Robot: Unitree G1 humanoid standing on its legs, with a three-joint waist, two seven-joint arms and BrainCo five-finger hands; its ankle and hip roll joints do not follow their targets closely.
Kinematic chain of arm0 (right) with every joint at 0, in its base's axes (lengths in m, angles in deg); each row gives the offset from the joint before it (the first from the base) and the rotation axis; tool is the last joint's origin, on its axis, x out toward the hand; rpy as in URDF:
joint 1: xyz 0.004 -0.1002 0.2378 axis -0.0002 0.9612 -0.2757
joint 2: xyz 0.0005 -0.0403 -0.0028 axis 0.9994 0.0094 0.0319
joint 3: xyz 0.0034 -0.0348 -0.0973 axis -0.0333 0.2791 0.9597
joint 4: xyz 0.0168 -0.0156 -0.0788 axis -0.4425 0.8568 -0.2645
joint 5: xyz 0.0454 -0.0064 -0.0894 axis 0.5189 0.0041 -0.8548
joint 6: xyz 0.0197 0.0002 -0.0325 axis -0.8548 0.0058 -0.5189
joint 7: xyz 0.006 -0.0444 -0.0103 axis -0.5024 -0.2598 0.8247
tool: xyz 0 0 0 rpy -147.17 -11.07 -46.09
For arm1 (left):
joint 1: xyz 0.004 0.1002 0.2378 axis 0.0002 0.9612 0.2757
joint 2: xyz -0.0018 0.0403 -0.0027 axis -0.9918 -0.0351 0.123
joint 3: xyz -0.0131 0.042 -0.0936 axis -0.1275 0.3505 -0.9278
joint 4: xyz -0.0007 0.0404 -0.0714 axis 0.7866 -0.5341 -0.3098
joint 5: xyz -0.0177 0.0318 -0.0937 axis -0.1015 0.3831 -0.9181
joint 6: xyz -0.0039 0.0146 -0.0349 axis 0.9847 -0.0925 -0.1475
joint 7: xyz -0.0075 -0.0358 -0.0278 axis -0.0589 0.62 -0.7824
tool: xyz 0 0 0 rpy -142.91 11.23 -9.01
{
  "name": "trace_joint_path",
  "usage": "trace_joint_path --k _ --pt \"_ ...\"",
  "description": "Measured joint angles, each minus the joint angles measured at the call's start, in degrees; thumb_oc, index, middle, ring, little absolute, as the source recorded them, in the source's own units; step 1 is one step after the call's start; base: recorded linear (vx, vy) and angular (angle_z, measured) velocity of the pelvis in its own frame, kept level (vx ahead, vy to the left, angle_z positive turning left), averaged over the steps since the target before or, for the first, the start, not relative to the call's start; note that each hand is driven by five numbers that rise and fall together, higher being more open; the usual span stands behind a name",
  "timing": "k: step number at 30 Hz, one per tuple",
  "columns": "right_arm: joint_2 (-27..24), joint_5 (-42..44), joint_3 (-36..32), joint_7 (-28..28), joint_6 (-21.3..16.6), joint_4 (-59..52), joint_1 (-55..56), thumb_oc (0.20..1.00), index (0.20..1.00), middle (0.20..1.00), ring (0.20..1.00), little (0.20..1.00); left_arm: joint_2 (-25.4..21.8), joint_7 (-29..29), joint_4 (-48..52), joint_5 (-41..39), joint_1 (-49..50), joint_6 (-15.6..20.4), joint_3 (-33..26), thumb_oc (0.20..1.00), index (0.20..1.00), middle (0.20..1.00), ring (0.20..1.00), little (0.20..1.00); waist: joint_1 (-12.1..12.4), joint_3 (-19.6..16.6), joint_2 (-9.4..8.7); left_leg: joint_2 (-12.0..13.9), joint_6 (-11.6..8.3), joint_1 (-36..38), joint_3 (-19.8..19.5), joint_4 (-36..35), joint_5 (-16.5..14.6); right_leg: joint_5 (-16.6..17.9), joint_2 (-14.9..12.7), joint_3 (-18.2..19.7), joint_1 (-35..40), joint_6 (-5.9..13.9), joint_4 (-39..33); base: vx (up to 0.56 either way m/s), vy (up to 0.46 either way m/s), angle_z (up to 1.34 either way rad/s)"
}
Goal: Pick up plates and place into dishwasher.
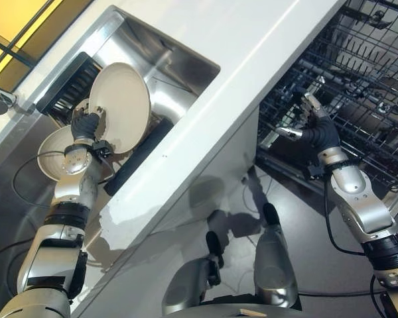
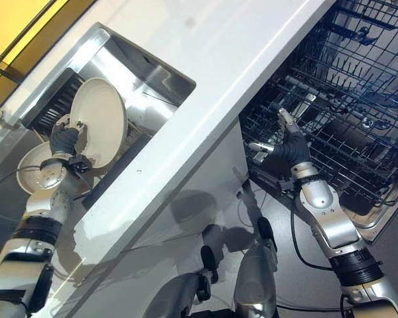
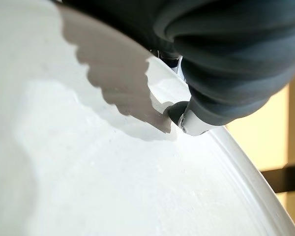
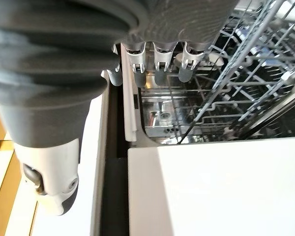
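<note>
Left eye: left hand (image 1: 85,124) grips the rim of a cream plate (image 1: 121,106), held tilted over the steel sink (image 1: 179,66); 2nd plate (image 1: 53,151) just behind it.
Right eye: right hand (image 2: 288,142) w/ fingers straight, relaxed, at the dishwasher rack (image 2: 338,99).
Left wrist: thumb (image 3: 179,114) pressed on plate face.
Right wrist: fingers (image 4: 160,69) extended over rack wires.

We see white counter (image 1: 265,46) with steel sink (image 1: 179,69) set in, grey floor (image 1: 305,218) below, yellow-lit window (image 1: 13,26) behind.
</note>
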Motion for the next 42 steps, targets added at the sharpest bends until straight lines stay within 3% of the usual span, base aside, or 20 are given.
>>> trace_joint_path --k 4,7,14,20,29,33,36,42 --pt "1.27 -1.15 -1.82 0.09 -1.72 -0.04 0.51 1.000 1.000 1.000 1.000 1.000 2.25 3.70 3.69 0.32 1.09 5.07 -1.67 0.200 0.200 0.200 0.200 0.200 1.47 -1.82 -0.22 0.51 -0.28 1.07 -0.69 -1.13 0.41 -0.03 0.42 -0.79 1.26 -0.25 -0.71 0.02 -0.111 0.07" --pt "1.83 -1.25 -2.58 0.18 -2.35 -0.08 0.74 1.000 1.000 1.000 1.000 1.000 3.09 5.14 4.06 1.05 2.24 6.58 -2.53 0.200 0.200 0.200 0.200 0.200 2.56 -4.41 -0.60 1.02 -0.45 2.95 -0.75 -2.39 0.54 0.03 0.84 -1.36 3.27 -0.44 -2.06 0.03 -0.127 0.01" --pt "3.97 -3.24 -5.34 2.05 -4.70 -1.10 3.80 1.000 1.000 1.000 1.000 1.000 2.97 5.21 9.17 4.92 6.49 6.95 -4.89 0.200 0.200 0.200 0.200 0.200 4.11 -10.51 -4.38 2.08 -0.71 6.08 -0.82 -4.71 0.62 0.11 1.65 -2.55 7.20 -0.81 -5.35 0.03 -0.125 0.04" --pt "5.18 -4.50 -8.67 3.90 -7.75 -3.61 4.93 1.000 1.000 1.000 1.000 1.000 2.64 5.51 13.58 7.24 10.03 6.86 -7.34 0.200 0.200 0.200 0.200 0.200 4.65 -13.74 -6.15 2.24 -0.82 7.84 -0.89 -6.14 0.69 0.79 1.72 -3.05 9.71 -0.76 -7.97 -0.01 -0.100 0.02" --pt "3.10 -4.34 -8.67 1.91 -12.35 -11.71 -2.28 1.000 1.000 1.000 1.000 1.000 2.32 16.15 18.34 22.36 10.03 7.28 -7.59 0.200 0.200 0.200 0.200 0.200 7.21 -16.96 -8.55 3.25 -1.26 9.90 -1.29 -7.30 0.86 1.87 2.74 -3.74 12.77 -1.38 -10.89 -0.03 -0.111 0.02" --pt "4.47 -3.20 -3.30 -0.79 -11.61 -13.28 -5.57 1.000 1.000 1.000 1.000 1.000 2.06 21.41 24.31 32.10 9.98 7.91 -4.76 0.200 0.200 0.200 0.200 0.200 8.44 -19.21 -10.27 3.64 -1.50 9.77 -2.37 -7.49 0.98 2.09 3.11 -4.58 13.43 -1.69 -11.94 -0.03 -0.089 0.09" --pt "6.89 -3.12 0.80 -2.07 -9.00 -13.30 -5.98 1.000 1.000 1.000 1.000 1.000 2.15 24.61 28.68 39.07 9.91 8.03 -0.09 0.200 0.200 0.200 0.200 0.200 9.54 -20.72 -11.20 3.81 -1.65 9.86 -3.48 -7.54 1.03 2.16 3.22 -5.55 14.35 -1.81 -12.58 -0.04 -0.076 0.15" --pt "12.05 -2.04 9.78 -2.08 -5.53 -13.24 -7.80 1.000 1.000 1.000 1.000 1.000 4.46 27.54 32.79 47.87 8.72 7.74 9.44 0.200 0.200 0.200 0.200 0.200 10.69 -21.27 -11.76 3.87 -1.80 10.39 -4.30 -7.54 1.09 2.18 3.22 -6.43 15.55 -1.88 -12.97 -0.04 -0.057 0.08"
